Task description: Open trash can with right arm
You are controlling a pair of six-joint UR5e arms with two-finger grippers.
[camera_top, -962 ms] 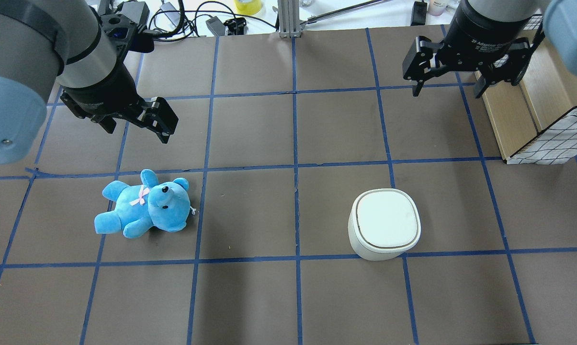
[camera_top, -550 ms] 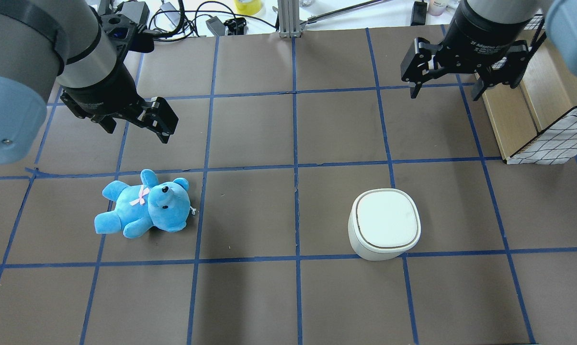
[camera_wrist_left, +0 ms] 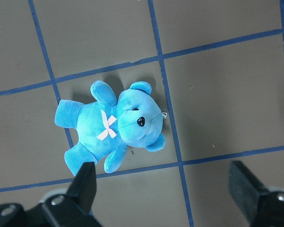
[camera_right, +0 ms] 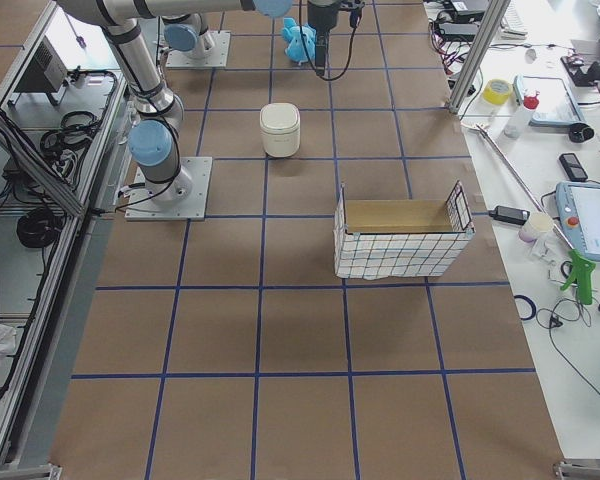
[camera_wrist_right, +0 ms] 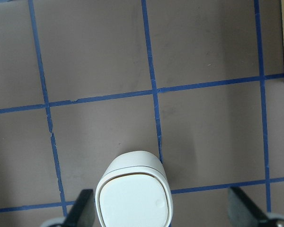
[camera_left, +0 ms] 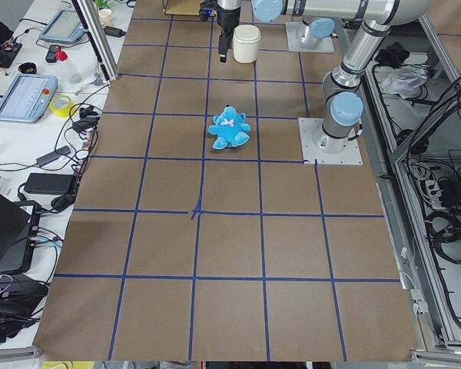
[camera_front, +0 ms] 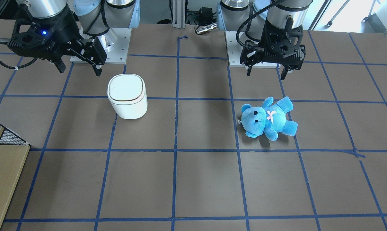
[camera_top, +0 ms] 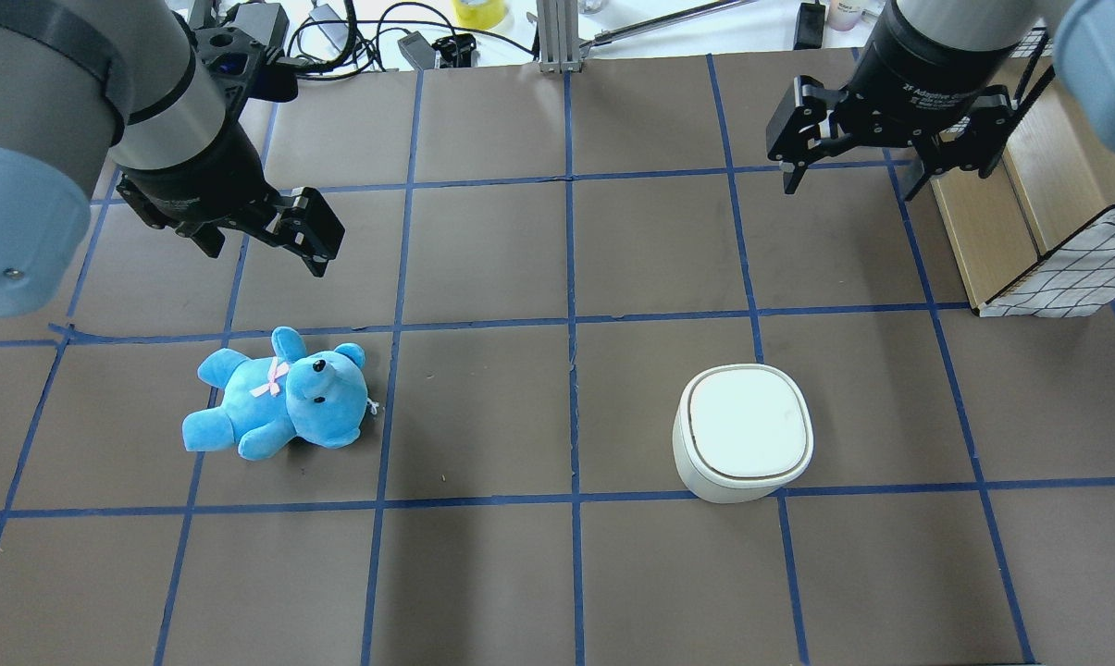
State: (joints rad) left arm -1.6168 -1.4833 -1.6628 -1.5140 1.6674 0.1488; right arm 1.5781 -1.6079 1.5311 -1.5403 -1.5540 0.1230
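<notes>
The white trash can (camera_top: 744, 430) stands upright with its lid shut, on the table's right half; it also shows in the front view (camera_front: 127, 96) and low in the right wrist view (camera_wrist_right: 134, 198). My right gripper (camera_top: 848, 185), with the blue light, is open and empty. It hangs above the table beyond the can and a little right of it, well apart from it (camera_front: 80, 71). Its fingers (camera_wrist_right: 80, 210) frame the can in the wrist view. My left gripper (camera_top: 266, 259) is open and empty, above and beyond a blue teddy bear (camera_top: 279, 407).
A wood box with wire-mesh sides (camera_top: 1029, 213) stands at the table's right edge, close to the right gripper. The teddy (camera_wrist_left: 113, 125) lies on its back on the left half. Cables and tools lie beyond the far edge (camera_top: 381, 37).
The right gripper has shifted slightly left in the overhead view, still open. The left arm, the trash can and the teddy have not moved.
</notes>
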